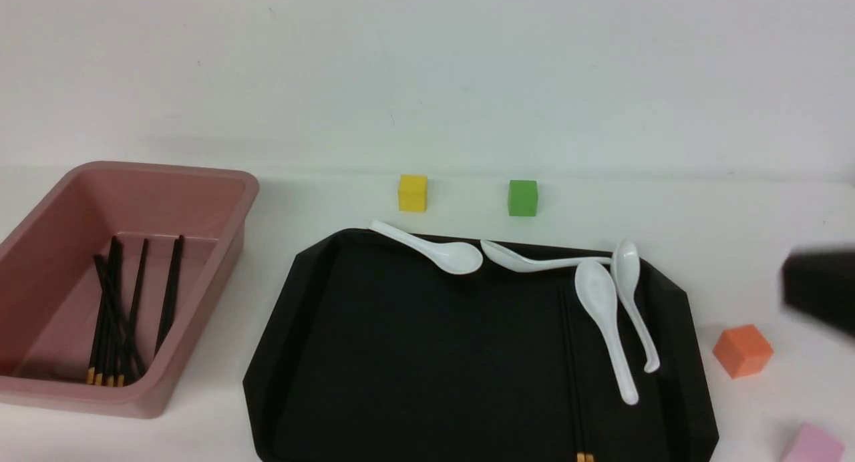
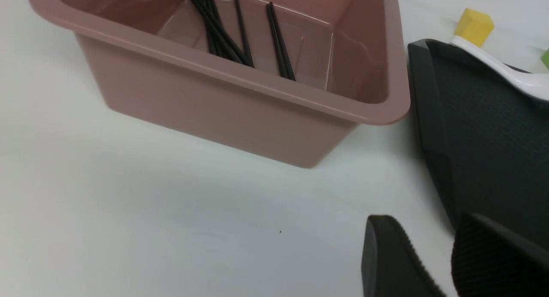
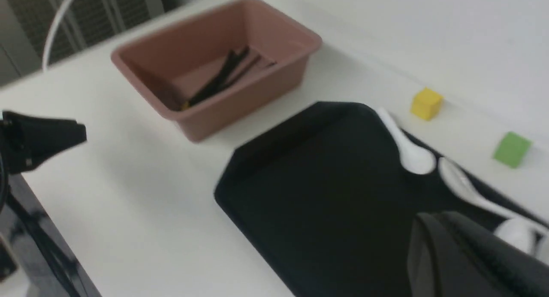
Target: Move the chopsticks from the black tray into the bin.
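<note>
My left end effector [image 2: 420,219] spread, right end effector [image 3: 436,215] pressed together, most chopsticks [image 1: 171,295] lie binned [image 1: 200,328], leaving two sticks [image 1: 572,375] toward the tray [image 1: 691,388]'s four o'clock.

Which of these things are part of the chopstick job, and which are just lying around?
Part of the job:
- chopsticks on the tray
- chopsticks in the bin
- black tray
- pink bin

Just lying around:
- white spoons
- yellow block
- green block
- orange block
- pink block

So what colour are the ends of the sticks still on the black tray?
Yellow-gold; it shows best in the front view.
</note>
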Available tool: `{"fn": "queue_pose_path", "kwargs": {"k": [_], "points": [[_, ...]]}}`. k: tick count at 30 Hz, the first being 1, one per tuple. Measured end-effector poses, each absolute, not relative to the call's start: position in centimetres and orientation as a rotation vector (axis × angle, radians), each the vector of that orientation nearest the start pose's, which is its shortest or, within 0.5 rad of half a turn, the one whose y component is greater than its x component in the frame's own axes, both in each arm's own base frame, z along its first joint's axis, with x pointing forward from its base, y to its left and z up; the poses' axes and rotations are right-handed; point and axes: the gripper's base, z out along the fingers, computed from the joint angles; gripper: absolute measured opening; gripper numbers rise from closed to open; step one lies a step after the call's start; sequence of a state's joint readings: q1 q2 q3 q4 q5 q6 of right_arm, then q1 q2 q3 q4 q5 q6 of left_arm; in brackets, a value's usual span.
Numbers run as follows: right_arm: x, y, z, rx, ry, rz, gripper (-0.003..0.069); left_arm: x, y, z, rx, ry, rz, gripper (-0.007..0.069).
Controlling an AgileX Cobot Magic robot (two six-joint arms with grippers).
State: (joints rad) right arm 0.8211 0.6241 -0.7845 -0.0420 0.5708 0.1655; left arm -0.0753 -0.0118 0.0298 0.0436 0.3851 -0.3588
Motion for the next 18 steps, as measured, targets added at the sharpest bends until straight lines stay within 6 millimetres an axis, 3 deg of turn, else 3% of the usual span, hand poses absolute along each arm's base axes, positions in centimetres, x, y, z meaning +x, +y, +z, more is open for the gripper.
{"fn": "queue_pose_path", "kwargs": {"k": [5,18], "points": [[8.2,8.5,33.2,-0.630,1.786,0.633,0.0000,5.2,-0.2,16.9,-0.241,1.879,-0.254,0.0239],[8.4,8.5,33.0,-0.656,1.726,0.588,0.0006,5.2,-0.2,16.9,-0.241,1.879,-0.254,0.0239]]}}
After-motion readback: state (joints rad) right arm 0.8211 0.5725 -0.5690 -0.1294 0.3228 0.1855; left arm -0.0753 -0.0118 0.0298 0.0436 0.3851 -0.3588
